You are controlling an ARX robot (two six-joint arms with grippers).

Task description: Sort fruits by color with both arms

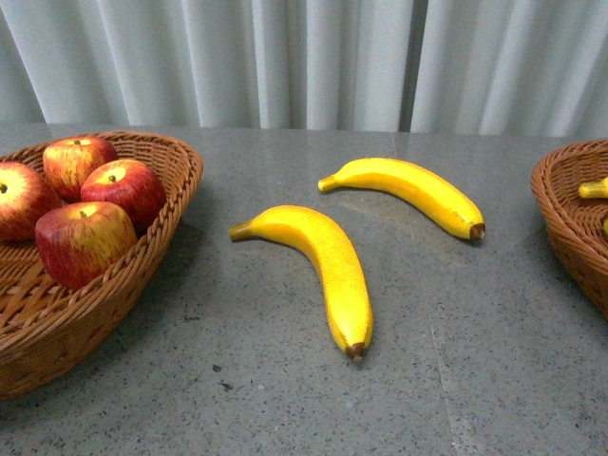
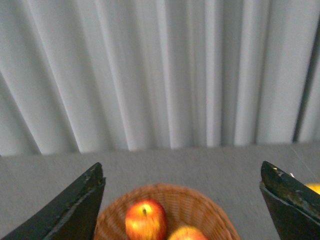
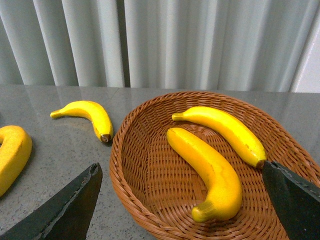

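Apple basket (image 1: pixel 185 176) holds four apples (image 1: pixel 85 239), grouped by colour; beside it two bananas (image 1: pixel 328 261) lie unsorted on the table (image 1: pixel 494 380). Left gripper (image 2: pixel 181 172) and right gripper (image 3: pixel 181 170) gape wide, empty.

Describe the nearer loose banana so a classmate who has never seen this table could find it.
On the grey speckled table, look between the wicker basket holding red apples on the left and the other wicker basket on the right. Two curved yellow bananas lie loose there: the nearer banana points its brown tip toward the camera, while the farther banana lies behind it.
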